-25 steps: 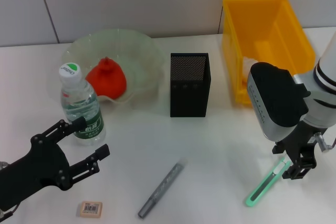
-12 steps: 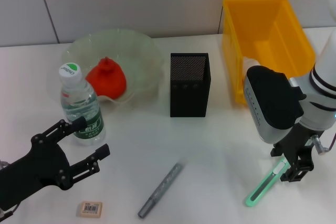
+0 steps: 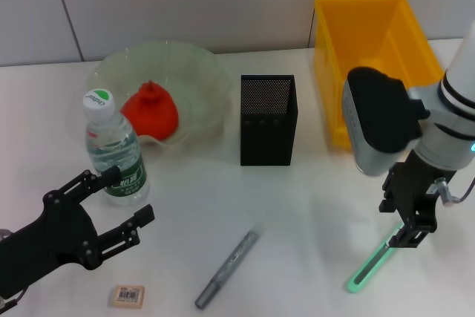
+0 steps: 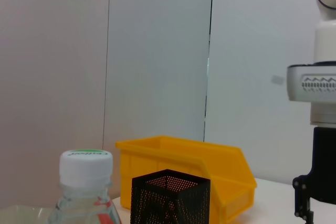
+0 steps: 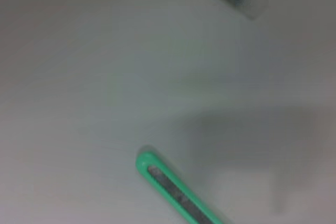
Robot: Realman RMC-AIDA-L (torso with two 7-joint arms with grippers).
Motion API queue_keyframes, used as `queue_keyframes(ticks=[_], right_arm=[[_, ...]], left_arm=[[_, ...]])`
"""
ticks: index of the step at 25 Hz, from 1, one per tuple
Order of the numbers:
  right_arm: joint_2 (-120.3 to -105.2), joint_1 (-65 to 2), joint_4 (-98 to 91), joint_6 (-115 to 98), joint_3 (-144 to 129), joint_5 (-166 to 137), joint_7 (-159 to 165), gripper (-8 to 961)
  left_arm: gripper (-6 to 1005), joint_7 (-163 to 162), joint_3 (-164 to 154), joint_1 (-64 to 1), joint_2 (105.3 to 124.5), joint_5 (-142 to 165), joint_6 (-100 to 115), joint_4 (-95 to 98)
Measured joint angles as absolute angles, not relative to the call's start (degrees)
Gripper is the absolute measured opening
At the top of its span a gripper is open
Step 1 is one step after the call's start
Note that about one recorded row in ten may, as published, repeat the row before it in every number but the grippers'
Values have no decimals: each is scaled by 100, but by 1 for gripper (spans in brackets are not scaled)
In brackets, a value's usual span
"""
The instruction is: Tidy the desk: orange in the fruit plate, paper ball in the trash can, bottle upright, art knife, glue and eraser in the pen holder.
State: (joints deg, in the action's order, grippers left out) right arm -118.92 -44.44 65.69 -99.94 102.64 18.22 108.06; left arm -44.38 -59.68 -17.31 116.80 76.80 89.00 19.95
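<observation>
The orange (image 3: 150, 113) lies in the fruit plate (image 3: 159, 53). In front of it the bottle (image 3: 115, 150) stands upright, its cap (image 4: 85, 162) close in the left wrist view. My left gripper (image 3: 132, 193) hangs open just in front of the bottle, holding nothing. The pen holder (image 3: 269, 119) stands mid-table and the trash can (image 3: 378, 57) is at the back right. My right gripper (image 3: 410, 234) is part open over the far end of the art knife (image 3: 371, 265), whose near tip (image 5: 149, 163) is still low. The glue (image 3: 228, 269) and eraser (image 3: 128, 295) lie near the front. The paper ball is out of view.
A grey panelled wall runs behind the table. The left wrist view shows the pen holder (image 4: 170, 200), the trash can (image 4: 184, 156) and my right arm (image 4: 320, 129). Bare white tabletop (image 3: 312, 206) lies between the pen holder and the art knife.
My right arm has risen and shifted slightly left while staying over the art knife's far end. The knife's near tip stays in place. The left arm has not moved.
</observation>
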Motion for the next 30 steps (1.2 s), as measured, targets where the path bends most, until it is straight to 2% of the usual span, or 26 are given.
queue_keyframes(ticks=[11, 19, 30], right_arm=[[-11901, -4522, 7374, -10539, 10331, 1841, 12999, 563], [-11894, -4585, 7267, -10855, 10392, 1851, 14118, 562], [-11918, -4289, 7236, -10726, 10652, 2160, 15052, 563]], left_arm=[[808, -4430, -5968, -1731, 11689, 7686, 8868, 1995], [808, -4426, -5968, -1738, 11698, 7666, 8865, 1995], [808, -4288, -5962, -1766, 11715, 7655, 8866, 1995]])
